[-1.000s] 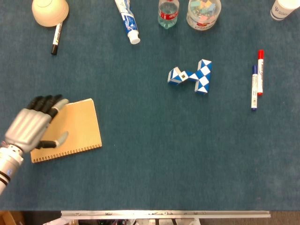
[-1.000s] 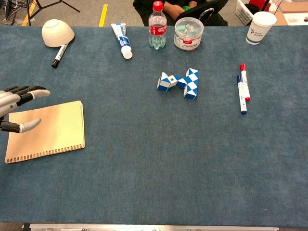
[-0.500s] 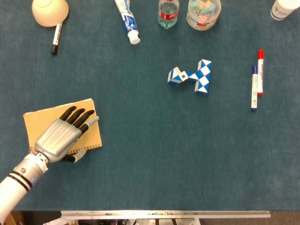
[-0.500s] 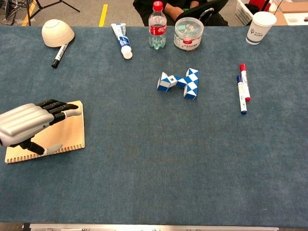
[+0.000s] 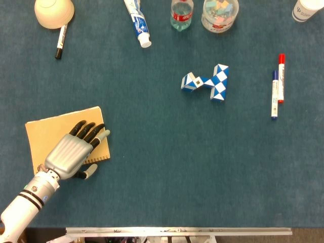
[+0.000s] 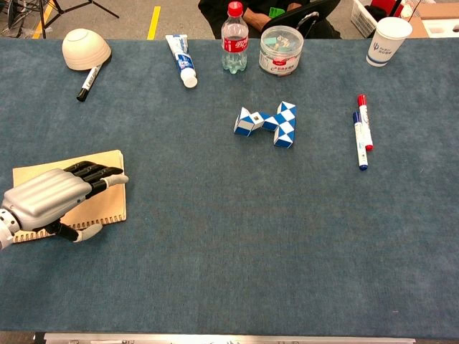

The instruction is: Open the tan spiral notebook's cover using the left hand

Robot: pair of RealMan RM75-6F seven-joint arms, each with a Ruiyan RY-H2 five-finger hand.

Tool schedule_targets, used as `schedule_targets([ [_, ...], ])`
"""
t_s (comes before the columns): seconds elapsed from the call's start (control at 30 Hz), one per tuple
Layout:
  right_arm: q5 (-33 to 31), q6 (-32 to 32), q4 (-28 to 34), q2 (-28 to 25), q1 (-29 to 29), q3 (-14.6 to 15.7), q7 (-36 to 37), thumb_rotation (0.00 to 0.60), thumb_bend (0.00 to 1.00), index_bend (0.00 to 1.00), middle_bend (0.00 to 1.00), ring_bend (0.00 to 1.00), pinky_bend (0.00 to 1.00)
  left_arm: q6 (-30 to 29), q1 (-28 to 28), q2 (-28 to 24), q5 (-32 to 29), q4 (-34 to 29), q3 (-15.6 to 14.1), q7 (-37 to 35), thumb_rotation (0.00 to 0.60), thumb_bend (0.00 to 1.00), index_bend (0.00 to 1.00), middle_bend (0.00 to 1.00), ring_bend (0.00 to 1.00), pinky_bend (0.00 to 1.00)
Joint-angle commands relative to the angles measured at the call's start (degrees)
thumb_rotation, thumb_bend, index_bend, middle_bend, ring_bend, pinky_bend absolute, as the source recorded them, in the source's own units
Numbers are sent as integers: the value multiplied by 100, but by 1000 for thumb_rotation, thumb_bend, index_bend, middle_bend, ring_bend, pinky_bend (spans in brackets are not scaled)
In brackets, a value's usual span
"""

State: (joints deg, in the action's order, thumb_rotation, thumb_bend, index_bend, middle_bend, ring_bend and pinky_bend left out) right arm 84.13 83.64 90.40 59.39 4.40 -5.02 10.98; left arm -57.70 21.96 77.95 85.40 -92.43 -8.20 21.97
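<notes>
The tan spiral notebook (image 5: 50, 129) (image 6: 50, 167) lies shut and flat at the table's left side, its wire spine along the near edge. My left hand (image 5: 73, 150) (image 6: 54, 195) is over its near right part, palm down, fingers spread and stretched toward the right edge. The thumb (image 5: 90, 172) sits just past the spine on the near side. I cannot tell whether the fingertips touch the cover. The hand holds nothing. My right hand is out of both views.
A blue-and-white snake puzzle (image 5: 207, 82) lies mid-table. Red and blue markers (image 5: 277, 86) are at the right. Along the far edge stand a bowl (image 5: 53, 12), a black marker (image 5: 61, 41), a toothpaste tube (image 5: 138, 23), a bottle (image 5: 181, 14), a plastic tub (image 5: 219, 14) and a paper cup (image 5: 306, 9).
My left hand moved from the notebook's left side across to its near right corner and sank lower over it. The notebook has stayed shut and in place.
</notes>
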Motion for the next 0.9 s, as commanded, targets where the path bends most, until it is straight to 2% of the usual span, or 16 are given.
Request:
schedule_targets([
  [0.03,-2,1,-2,-4,-5,2,6,600,395,339,281,209,306,-66,-60,78,-2,61,-30,51,365,345,0,0,0,33],
  [0.67,8,40,27,-28,-28,0,-1,600,395,339,281,209,306,-184,-173,415,-51,512,5,154,366,344,0,0,0,26],
  [0.9,5,46,35,-40,-38,1,0,600,395,339,281,209,306,-174,-124,505,-144,642,138,261,364,343,0,0,0,27],
])
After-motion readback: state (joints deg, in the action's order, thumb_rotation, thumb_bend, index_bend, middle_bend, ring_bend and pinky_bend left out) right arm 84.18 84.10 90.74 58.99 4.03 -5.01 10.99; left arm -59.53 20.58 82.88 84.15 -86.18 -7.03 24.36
